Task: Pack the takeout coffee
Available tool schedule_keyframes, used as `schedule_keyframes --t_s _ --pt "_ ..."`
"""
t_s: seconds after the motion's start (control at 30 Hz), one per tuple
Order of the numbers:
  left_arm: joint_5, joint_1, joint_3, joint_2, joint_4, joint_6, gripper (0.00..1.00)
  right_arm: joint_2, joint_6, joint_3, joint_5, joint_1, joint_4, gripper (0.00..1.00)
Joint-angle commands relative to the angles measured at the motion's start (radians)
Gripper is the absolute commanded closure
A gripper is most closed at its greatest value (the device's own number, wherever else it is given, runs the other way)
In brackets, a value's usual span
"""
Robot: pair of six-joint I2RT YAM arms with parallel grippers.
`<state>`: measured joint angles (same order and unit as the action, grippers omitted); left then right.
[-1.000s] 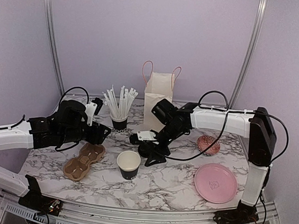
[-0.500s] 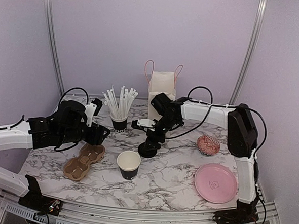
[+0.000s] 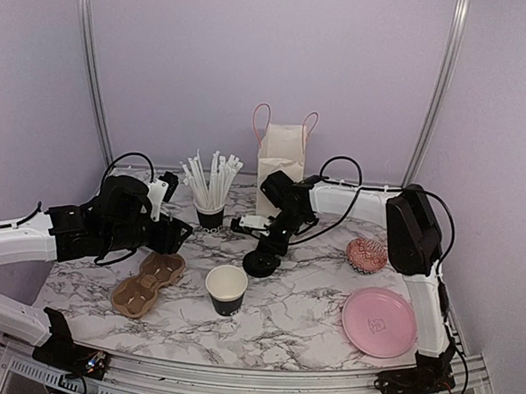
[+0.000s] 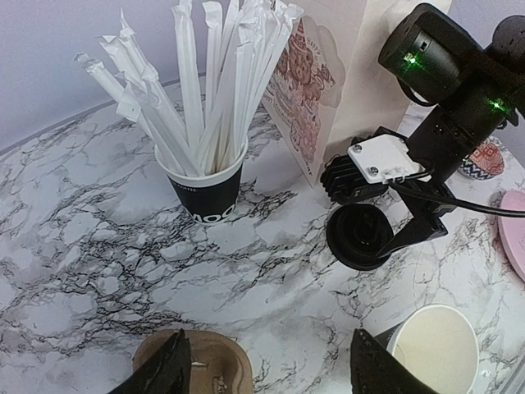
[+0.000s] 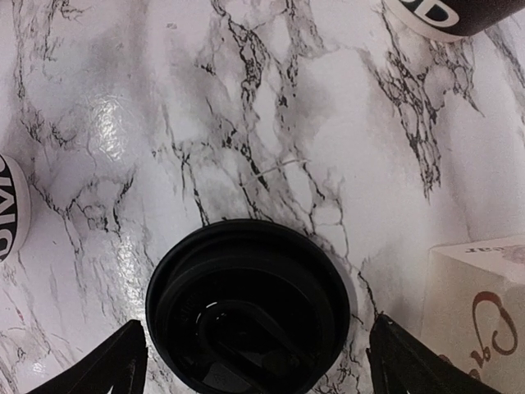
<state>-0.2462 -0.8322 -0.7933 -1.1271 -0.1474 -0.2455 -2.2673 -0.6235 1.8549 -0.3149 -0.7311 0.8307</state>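
Note:
The takeout coffee cup [image 3: 226,288] stands upright and uncovered at the table's middle front, its white inside showing; it also appears as the cup [image 4: 435,349] at lower right of the left wrist view. Its black lid [image 3: 261,266] lies flat on the marble just behind-right of it. My right gripper [image 3: 265,251] hangs over the lid [image 5: 246,308], open, with a finger on each side of the rim and a gap to both. My left gripper [image 4: 271,373] is open and empty above the brown tray [image 4: 201,365], left of the cup.
A black cup of white straws [image 3: 211,203] stands at back left. Behind the lid is a paper bag [image 3: 280,162] with pink handles. The brown cup tray [image 3: 148,284] lies front left. A pink plate [image 3: 379,322] and a patterned round thing [image 3: 366,254] sit to the right.
My right arm has folded in toward the bag and its gripper now stands more upright over the lid, jaws a little wider. The lid, the cup and my left arm have stayed put.

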Motion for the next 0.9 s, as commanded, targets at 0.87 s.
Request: schedule_keyframes --t_s 0.87 --pt "0.02 0.007 0.039 -0.008 0.005 -0.011 0.33 0.025 0.017 -0.04 0.056 -0.05 0.022 0.24"
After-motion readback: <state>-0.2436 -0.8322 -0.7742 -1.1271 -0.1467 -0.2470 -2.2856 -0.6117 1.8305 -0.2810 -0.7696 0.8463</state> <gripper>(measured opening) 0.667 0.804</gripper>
